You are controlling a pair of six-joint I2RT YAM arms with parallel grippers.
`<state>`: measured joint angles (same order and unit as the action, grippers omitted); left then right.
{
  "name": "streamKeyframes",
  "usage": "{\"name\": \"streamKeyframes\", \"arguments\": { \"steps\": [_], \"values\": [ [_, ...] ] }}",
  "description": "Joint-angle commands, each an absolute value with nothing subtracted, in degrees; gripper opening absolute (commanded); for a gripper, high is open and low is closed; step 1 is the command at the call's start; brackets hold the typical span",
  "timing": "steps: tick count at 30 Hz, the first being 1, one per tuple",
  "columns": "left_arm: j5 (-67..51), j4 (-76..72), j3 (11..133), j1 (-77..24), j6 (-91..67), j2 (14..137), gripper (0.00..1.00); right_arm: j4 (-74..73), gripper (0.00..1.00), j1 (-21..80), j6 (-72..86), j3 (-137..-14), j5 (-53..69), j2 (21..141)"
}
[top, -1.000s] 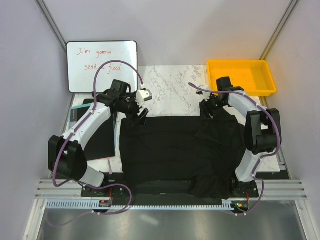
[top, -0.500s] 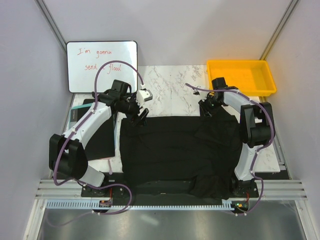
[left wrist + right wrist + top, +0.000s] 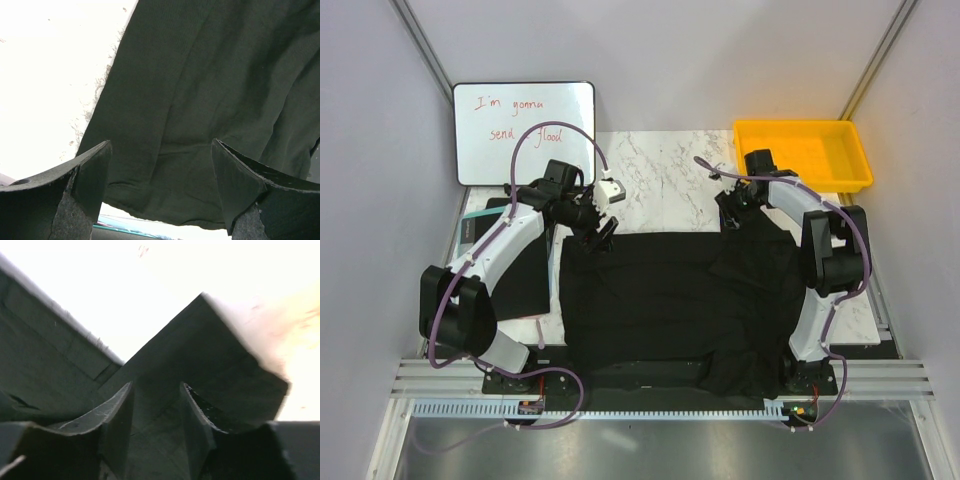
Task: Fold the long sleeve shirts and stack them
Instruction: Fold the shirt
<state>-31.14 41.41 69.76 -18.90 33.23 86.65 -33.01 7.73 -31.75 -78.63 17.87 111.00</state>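
One black long sleeve shirt (image 3: 670,300) lies spread on the table, its near edge hanging by the arm bases. My left gripper (image 3: 598,232) hovers over the shirt's far left corner. In the left wrist view (image 3: 160,145) its jaws stand wide apart with the cloth (image 3: 200,75) lying flat below them. My right gripper (image 3: 730,215) is at the shirt's far right corner, over a folded-in part. In the right wrist view (image 3: 156,385) the jaws stand partly apart astride a flat pointed flap of cloth (image 3: 210,350). Collar and buttons do not show.
A flat black board (image 3: 515,270) with a pale edge lies left of the shirt. A whiteboard (image 3: 524,132) with red writing leans at the back left. A yellow tray (image 3: 802,152) stands at the back right. Bare marble tabletop (image 3: 660,170) shows behind the shirt.
The right arm's elbow has swung inward and its gripper has shifted slightly toward the far edge at the shirt's right corner. The left gripper has hardly moved.
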Motion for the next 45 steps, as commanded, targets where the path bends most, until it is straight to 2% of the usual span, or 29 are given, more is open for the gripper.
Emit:
{"name": "streamKeyframes", "arguments": {
  "steps": [1,6,7,14,19,22,23,25,32,33,35,38,45],
  "values": [
    [-31.9,40.2,71.1,-19.2,32.3,87.2,0.87,-28.9,0.53,7.8,-27.2,-82.6,16.6,109.9],
    [-31.6,40.2,71.3,-19.2,32.6,87.0,0.89,-26.4,0.54,8.2,-25.5,-82.4,14.2,112.3],
    [-31.4,40.2,71.3,-19.2,32.6,87.1,0.99,-25.6,0.55,8.6,-25.3,-81.5,13.6,112.5],
    [-30.9,40.3,71.5,-19.2,32.4,86.8,0.99,-23.4,0.54,10.2,-25.0,-79.3,10.4,115.9],
    [-30.3,40.5,72.0,-19.2,32.6,86.7,0.99,-24.6,0.42,10.1,-25.1,-79.6,11.9,117.9],
    [-30.1,40.5,72.3,-19.2,32.3,86.8,0.99,-26.1,0.25,9.8,-25.7,-79.8,14.5,118.1],
    [-30.1,40.6,72.4,-19.2,32.3,86.8,0.99,-26.2,0.14,9.7,-25.8,-79.8,14.9,118.0],
    [-30.6,40.6,72.9,-19.2,32.0,86.8,0.99,-27.5,0.02,9.7,-25.8,-79.9,16.9,117.1],
    [-31.8,40.6,73.9,-19.2,31.3,86.8,0.99,-32.5,0.00,9.1,-25.5,-82.2,20.4,109.3],
    [-31.7,40.6,74.0,-19.2,31.1,86.8,0.99,-33.0,0.09,9.1,-25.2,-82.9,19.6,109.0],
    [-32.0,40.6,73.8,-19.2,31.1,86.9,0.99,-33.2,0.50,9.0,-24.1,-83.4,16.9,108.7],
    [-32.3,40.6,73.9,-19.2,30.8,87.4,0.99,-31.3,0.69,9.1,-20.5,-82.6,15.2,109.2],
    [-31.7,40.3,73.3,-19.2,31.0,86.9,0.99,-25.9,0.70,12.0,-13.7,-79.9,7.8,111.1]
  ]
}}
